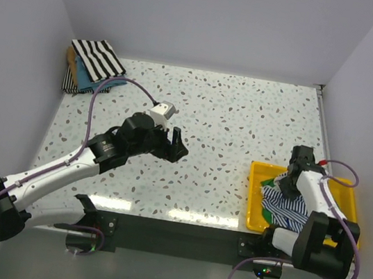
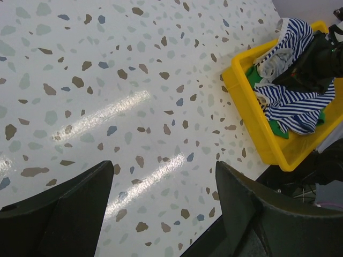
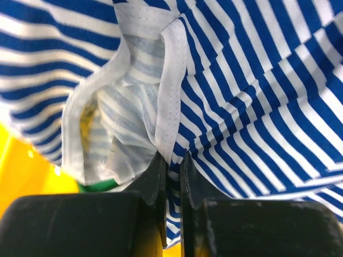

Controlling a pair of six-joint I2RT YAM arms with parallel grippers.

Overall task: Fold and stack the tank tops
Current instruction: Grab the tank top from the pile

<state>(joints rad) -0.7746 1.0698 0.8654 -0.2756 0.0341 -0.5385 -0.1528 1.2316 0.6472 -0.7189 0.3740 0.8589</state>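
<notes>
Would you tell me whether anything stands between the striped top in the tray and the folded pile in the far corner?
The left gripper, open, hangs over mid-table roughly on that line from the blue-striped top to the folded pile; nothing else visible does.

We see a white worktop speckled with grey, brown and blue flecks, with glare streaks along its near edge. A yellow plastic tray sits on it at the near right corner. Plain pale walls close it in on three sides.
</notes>
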